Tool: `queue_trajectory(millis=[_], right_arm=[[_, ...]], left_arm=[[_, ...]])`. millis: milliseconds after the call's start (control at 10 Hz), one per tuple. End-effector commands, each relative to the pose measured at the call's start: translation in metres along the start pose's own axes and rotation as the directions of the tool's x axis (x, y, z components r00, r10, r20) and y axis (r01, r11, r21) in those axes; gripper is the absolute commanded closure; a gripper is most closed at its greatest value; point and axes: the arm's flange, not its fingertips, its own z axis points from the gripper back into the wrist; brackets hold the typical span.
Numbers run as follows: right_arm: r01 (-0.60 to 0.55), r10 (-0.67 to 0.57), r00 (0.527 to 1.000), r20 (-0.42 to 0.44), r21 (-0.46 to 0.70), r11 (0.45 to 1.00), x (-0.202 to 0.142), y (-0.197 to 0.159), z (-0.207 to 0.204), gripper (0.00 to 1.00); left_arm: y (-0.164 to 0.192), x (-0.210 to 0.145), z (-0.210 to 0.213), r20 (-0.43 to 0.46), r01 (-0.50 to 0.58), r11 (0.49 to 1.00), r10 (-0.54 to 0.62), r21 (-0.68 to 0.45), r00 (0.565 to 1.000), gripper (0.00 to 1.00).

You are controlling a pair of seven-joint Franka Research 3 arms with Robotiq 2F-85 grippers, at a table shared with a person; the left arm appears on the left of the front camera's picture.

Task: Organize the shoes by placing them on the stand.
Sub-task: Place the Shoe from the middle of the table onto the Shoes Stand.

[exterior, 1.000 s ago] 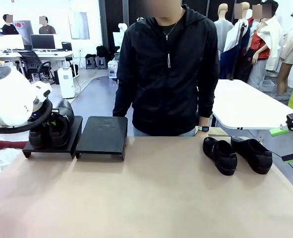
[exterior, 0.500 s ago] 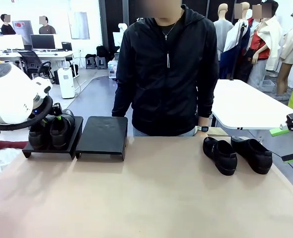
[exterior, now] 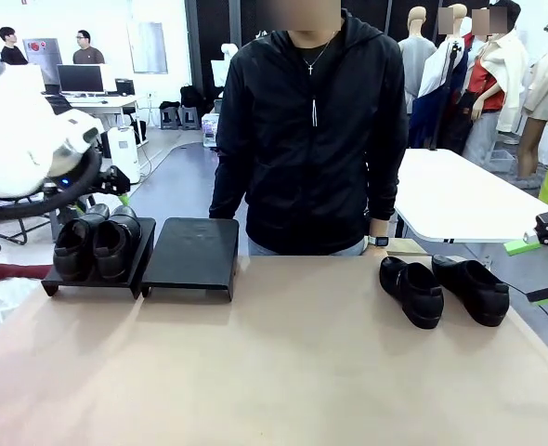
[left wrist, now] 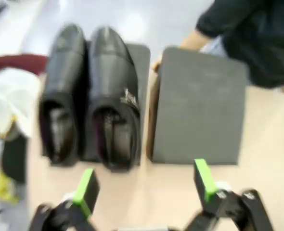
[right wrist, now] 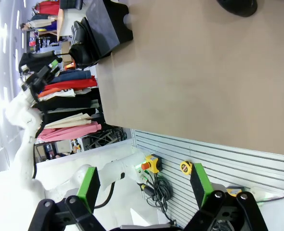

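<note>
Two black glossy shoes [exterior: 95, 243] sit side by side on the left platform of the black stand [exterior: 192, 255]. From the left wrist view I look down on that pair [left wrist: 91, 96] and on the bare right platform [left wrist: 197, 106]. My left gripper [exterior: 107, 181] hangs above and behind the pair, and in its own view it [left wrist: 145, 185] is open with nothing between the fingers. Two more shoes [exterior: 411, 290] [exterior: 471, 288] lie on the table at the right. My right gripper [exterior: 537, 271] is open at the right table edge, apart from them.
A person in a black hoodie [exterior: 311, 139] stands at the far side of the table, arms down. The tan tabletop [exterior: 283, 362] is bare in the middle. A white table [exterior: 460, 200] stands behind at the right. The right wrist view shows the stand [right wrist: 108, 24] far off.
My left gripper has opened, let go of the second shoe on the left platform, and risen up and back from the pair. The right arm has not moved.
</note>
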Motion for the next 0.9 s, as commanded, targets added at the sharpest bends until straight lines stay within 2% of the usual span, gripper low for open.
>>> queue_trajectory(millis=[0,100,200,300,400,500,600,700,800], right_arm=[[-0.013,0.013,1.0,0.001,0.017,1.0,0.001,0.001,0.001,0.0],[-0.013,0.013,1.0,0.001,0.017,1.0,0.001,0.001,0.001,0.0],[-0.013,0.013,1.0,0.001,0.017,1.0,0.001,0.001,0.001,0.0],[-0.013,0.013,1.0,0.001,0.017,1.0,0.001,0.001,0.001,0.0],[-0.013,0.013,1.0,0.001,0.017,1.0,0.001,0.001,0.001,0.0],[-0.013,0.013,1.0,0.001,0.017,1.0,0.001,0.001,0.001,0.0],[-0.013,0.013,1.0,0.001,0.017,1.0,0.001,0.001,0.001,0.0],[-0.013,0.013,1.0,0.001,0.017,1.0,0.001,0.001,0.001,0.0],[-0.013,0.013,1.0,0.001,0.017,1.0,0.001,0.001,0.001,0.0]], left_arm=[[-0.001,-0.022,0.066,-0.166,-0.069,0.994,0.054,-0.088,0.985,0.0],[-0.015,-0.04,0.102,-0.251,-0.104,0.959,0.036,-0.264,0.967,0.0],[-0.027,-0.06,0.129,-0.305,-0.105,0.93,-0.008,-0.351,0.952,0.0],[-0.036,-0.08,0.15,-0.348,-0.15,0.896,-0.005,-0.418,0.938,0.0],[-0.041,-0.097,0.162,-0.372,-0.168,0.871,-0.018,-0.462,0.928,0.0],[-0.04,-0.116,0.166,-0.438,-0.2,0.836,-0.053,-0.512,0.897,0.0],[-0.03,-0.133,0.162,-0.477,-0.227,0.773,-0.11,-0.593,0.872,0.0],[-0.013,-0.141,0.147,-0.51,-0.315,0.757,-0.028,-0.573,0.86,0.0],[0.01,-0.141,0.132,-0.518,-0.417,0.75,0.117,-0.513,0.847,0.0]])
